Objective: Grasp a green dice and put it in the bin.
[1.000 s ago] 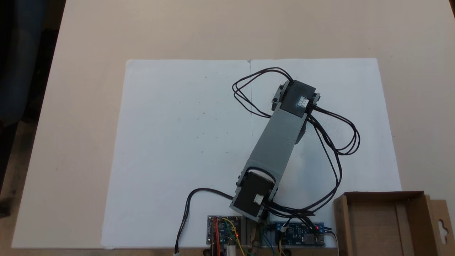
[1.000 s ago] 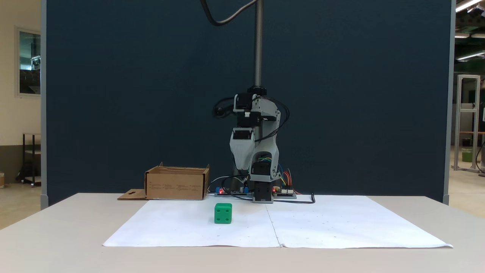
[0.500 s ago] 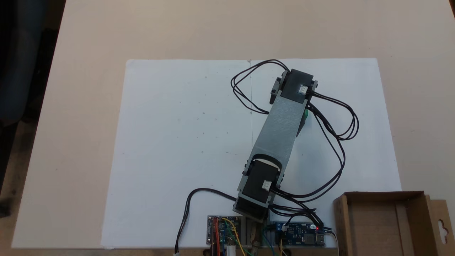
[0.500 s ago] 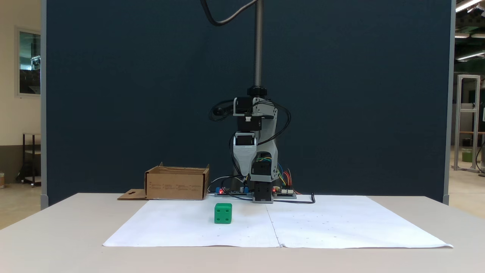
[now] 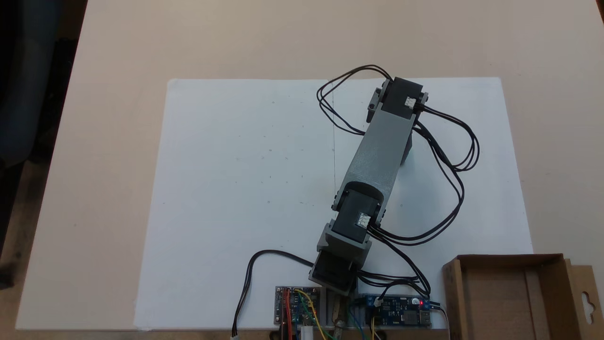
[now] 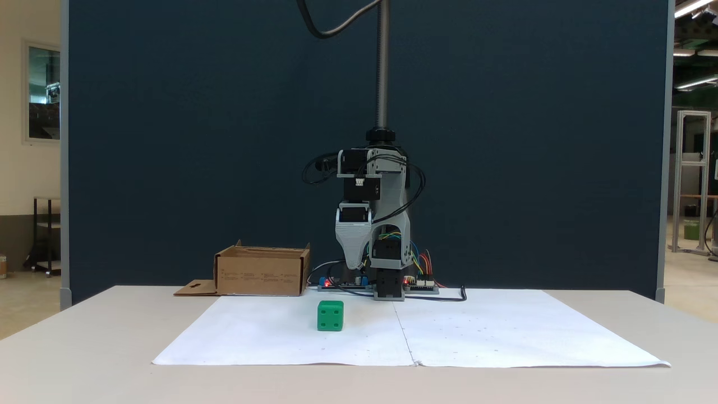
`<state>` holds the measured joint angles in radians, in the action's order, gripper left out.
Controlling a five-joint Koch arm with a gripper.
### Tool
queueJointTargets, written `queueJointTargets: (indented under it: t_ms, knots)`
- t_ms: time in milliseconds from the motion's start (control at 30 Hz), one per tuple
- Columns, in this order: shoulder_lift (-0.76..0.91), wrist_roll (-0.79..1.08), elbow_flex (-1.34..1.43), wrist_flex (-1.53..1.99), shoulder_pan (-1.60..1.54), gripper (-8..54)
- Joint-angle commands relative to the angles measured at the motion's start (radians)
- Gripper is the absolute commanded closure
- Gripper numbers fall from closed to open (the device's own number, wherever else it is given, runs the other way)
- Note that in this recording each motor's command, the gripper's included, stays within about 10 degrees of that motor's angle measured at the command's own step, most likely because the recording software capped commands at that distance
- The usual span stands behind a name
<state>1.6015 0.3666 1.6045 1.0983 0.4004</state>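
The gripper (image 6: 355, 262) is hanging point-down a little left of the frame's centre in a fixed view, its grey shell tapering to one tip, so whether the jaws are parted or pressed together cannot be told. Nothing green is sitting at that tip. The green dice (image 6: 330, 315) is resting on the white paper (image 6: 477, 336) below and slightly left of the tip, apart from it, with clear air between them. Judging from this, the grasp is not yet made: the arm (image 5: 377, 151), reaching toward the upper right of the frame in a fixed view, is covering the dice from above there. The bin (image 6: 261, 271) is sitting left of centre, well apart from the dice, and its floor (image 5: 500, 302) at the lower right corner is looking bare. Descent, closing, lift, carry and release are all seeming to remain.
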Motion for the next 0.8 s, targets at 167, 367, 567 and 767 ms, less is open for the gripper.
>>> queueJointTargets:
  t_ms: [167, 367, 567, 767]
  knots:
    - [-0.023, -0.115, -0.04, -0.023, 0.011, 1.8]
    - [-0.048, -0.183, -0.04, -0.026, 0.011, 1.9]
    - [-0.075, -0.193, -0.04, -0.057, 0.011, 2.0]
    - [-0.124, -0.187, -0.041, -0.152, 0.009, 2.1]
